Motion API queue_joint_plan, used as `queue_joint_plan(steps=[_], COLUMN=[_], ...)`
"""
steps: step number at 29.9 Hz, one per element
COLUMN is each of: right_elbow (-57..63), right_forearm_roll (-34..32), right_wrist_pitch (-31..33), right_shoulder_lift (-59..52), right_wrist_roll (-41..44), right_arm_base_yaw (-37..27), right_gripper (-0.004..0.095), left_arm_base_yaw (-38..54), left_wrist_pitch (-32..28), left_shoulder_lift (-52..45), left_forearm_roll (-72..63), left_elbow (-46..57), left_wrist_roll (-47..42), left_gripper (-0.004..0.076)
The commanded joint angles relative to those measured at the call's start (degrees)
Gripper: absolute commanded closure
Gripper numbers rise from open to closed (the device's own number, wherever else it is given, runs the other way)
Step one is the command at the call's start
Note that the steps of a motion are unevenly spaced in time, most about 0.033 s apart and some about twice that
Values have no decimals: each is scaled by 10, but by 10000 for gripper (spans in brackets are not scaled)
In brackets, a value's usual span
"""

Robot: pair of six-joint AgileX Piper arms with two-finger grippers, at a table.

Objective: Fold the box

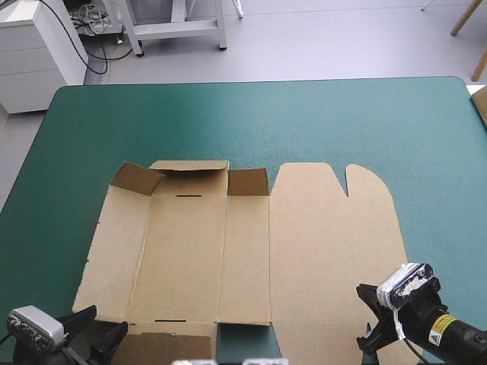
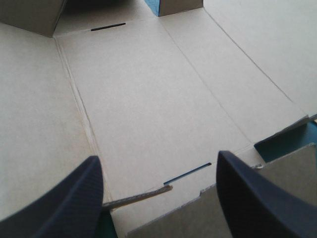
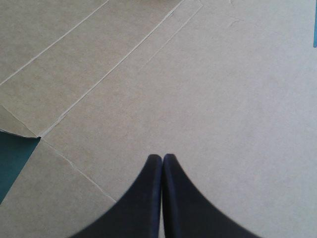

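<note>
My left arm comes in at the table's near left corner. Its wrist is low and my left gripper points away from the near edge toward the far edge. In the left wrist view that gripper is spread wide, with its two black fingers well apart and nothing between them.

My right arm reaches in at the near edge by the right corner, angled toward the left edge. My right gripper is low over the surface. In the right wrist view its fingers are pressed together into one pointed arch and grip nothing.
</note>
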Motion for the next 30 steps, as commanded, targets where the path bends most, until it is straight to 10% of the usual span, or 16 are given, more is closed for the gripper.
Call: queue_joint_plan(steps=[1,18,30], right_elbow=[-15,-15,-15], right_forearm_roll=[7,7,7], right_wrist_pitch=[-42,-42,-42], right_shoulder_lift=[2,2,2], right_wrist_roll=[-1,-1,-1], right_arm_base_yaw=[-4,-4,-4], right_gripper=[929,929,930], left_arm_base_yaw=[-1,-1,-1], left_wrist_pitch=[-74,-117,35], left_shoulder_lift=[13,326,568], left_forearm_roll=[-26,26,101], left_elbow=[-13,-148,-347], left_wrist_roll=[-5,-34,-43], left_gripper=[250,250,250])
